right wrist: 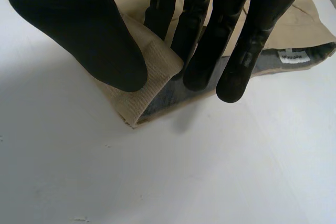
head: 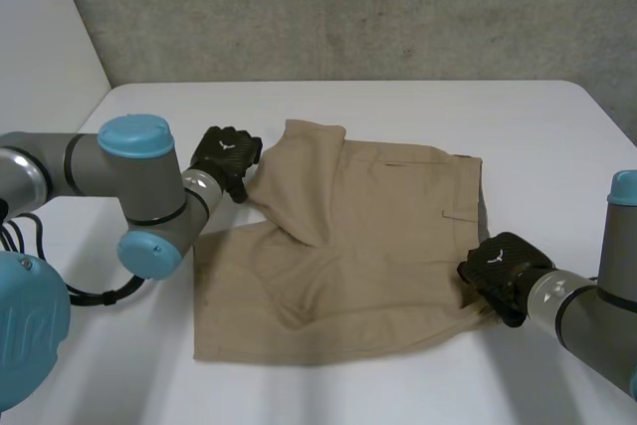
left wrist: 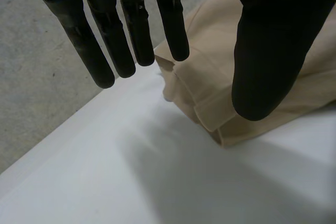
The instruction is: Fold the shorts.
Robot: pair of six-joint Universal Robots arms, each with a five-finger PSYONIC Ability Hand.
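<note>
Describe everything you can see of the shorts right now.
The shorts are tan woven cloth with a grey waistband lining and a small white label. They lie mostly flat on the white table, one leg folded over the middle. The right hand pinches a waistband corner between thumb and fingers; the left hand hovers open at the folded leg's hem.

We see tan woven-cloth shorts [head: 378, 236] mostly flat mid white table [head: 398, 385]: far left leg folded over onto the middle, waistband at right, its near corner raised, grey lining showing.
</note>
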